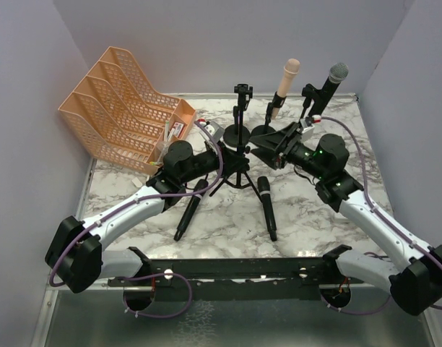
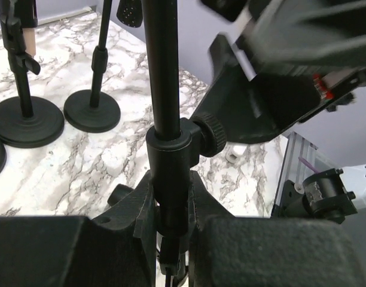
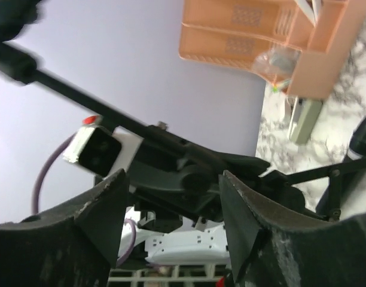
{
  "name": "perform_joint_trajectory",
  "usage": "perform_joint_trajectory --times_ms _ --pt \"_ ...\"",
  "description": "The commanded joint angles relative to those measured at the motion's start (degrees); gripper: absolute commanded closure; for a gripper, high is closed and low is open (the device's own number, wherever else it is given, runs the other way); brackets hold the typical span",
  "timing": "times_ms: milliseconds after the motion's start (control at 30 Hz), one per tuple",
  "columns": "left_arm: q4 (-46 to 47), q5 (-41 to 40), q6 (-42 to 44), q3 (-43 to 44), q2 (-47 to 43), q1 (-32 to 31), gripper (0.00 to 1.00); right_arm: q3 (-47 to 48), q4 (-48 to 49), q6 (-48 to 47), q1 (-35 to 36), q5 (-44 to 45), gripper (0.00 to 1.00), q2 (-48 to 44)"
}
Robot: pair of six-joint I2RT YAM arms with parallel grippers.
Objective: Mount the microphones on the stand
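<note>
The tripod stand (image 1: 240, 137) stands mid-table with an empty clip on top. My left gripper (image 1: 228, 155) is shut on the stand's pole (image 2: 169, 107), just below its collar and knob; the left gripper (image 2: 171, 206) clamps the pole from both sides. My right gripper (image 1: 258, 153) is open just right of the pole, and in the right wrist view the right gripper (image 3: 174, 206) holds nothing, with its fingers (image 3: 102, 209) spread. Two black microphones (image 1: 189, 210) (image 1: 266, 206) lie flat in front. A pink microphone (image 1: 287, 78) and a silver-headed microphone (image 1: 334, 78) sit clipped on round-based stands.
An orange file organiser (image 1: 123, 105) fills the back left corner. A small white block (image 1: 211, 130) lies beside it. Two round stand bases (image 2: 27, 122) (image 2: 92, 110) sit behind the tripod. The tripod's legs (image 1: 235, 181) spread over the table between the two lying microphones.
</note>
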Motion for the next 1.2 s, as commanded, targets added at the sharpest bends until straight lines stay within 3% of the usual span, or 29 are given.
perform_joint_trajectory --times_ms 0,67,167,300,467,800,1167 --pt "5.2 0.1 -0.4 0.9 -1.8 0.1 1.0 3.4 -3.3 -14.7 0.0 7.3 0.34 -6.0" --pt "5.1 0.6 -1.0 1.0 -1.8 0.1 1.0 2.8 -0.6 -28.2 0.0 4.2 0.33 -7.4" --pt "5.1 1.7 -2.6 1.3 -1.5 0.0 1.0 3.1 2.4 -50.8 0.0 -9.6 0.33 -8.2" --pt "5.1 3.3 -4.2 1.9 -0.6 0.1 1.0 3.1 0.4 -68.6 0.0 -13.9 0.33 -9.3" --pt "5.1 5.0 -4.9 2.3 -0.2 0.1 1.0 3.4 -0.3 -83.0 0.3 -15.5 0.4 -9.1" --pt "5.1 8.6 -4.8 3.0 0.8 0.1 1.0 5.8 -5.5 -94.2 2.3 -17.1 0.41 -4.8" --pt "5.1 9.7 -4.6 3.2 0.6 0.1 1.0 5.3 -8.3 -96.9 2.7 -15.8 0.57 -4.1"
